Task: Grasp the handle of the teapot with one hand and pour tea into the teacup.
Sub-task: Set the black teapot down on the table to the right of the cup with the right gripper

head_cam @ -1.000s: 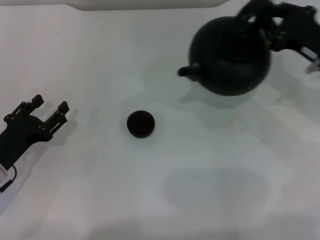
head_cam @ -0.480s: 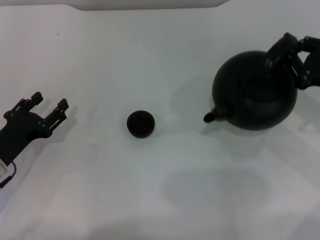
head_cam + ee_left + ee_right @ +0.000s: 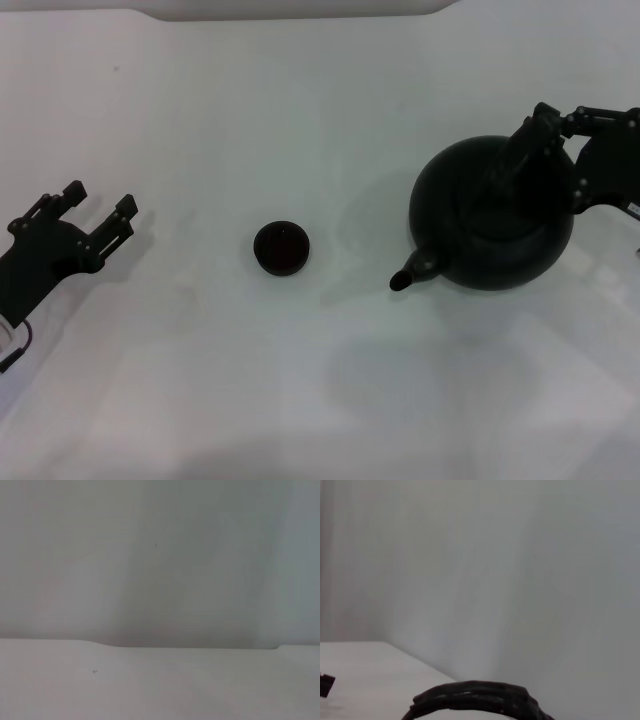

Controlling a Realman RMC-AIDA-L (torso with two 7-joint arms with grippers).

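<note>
Carried by the right gripper (image 3: 545,135), which clasps the handle (image 3: 520,155), the teapot (image 3: 492,215) has dropped, its spout pointing in front of the teacup (image 3: 281,247). It remains well right of the cup, so pouring looks premature; the left gripper (image 3: 88,215) idles, fingers spread, far left of the cup.

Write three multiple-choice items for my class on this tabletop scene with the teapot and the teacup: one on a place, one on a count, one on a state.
1. Where does the teapot sit relative to the teacup in the head view?
A. On the robot's right of it
B. On the robot's left of it
C. Directly on top of it

2. How many teacups are on the table?
A. One
B. Two
C. Three

3. What is the left gripper doing?
A. Gripping the teacup
B. Holding the teapot's spout
C. Open, apart from both items

Answers:
1. A, since the teapot lies on the right side of the table with its spout aimed in front of the cup.
2. A, as only one small dark cup shows.
3. C, because its fingers are spread at the table's left edge, while the right gripper is at the handle.
</note>
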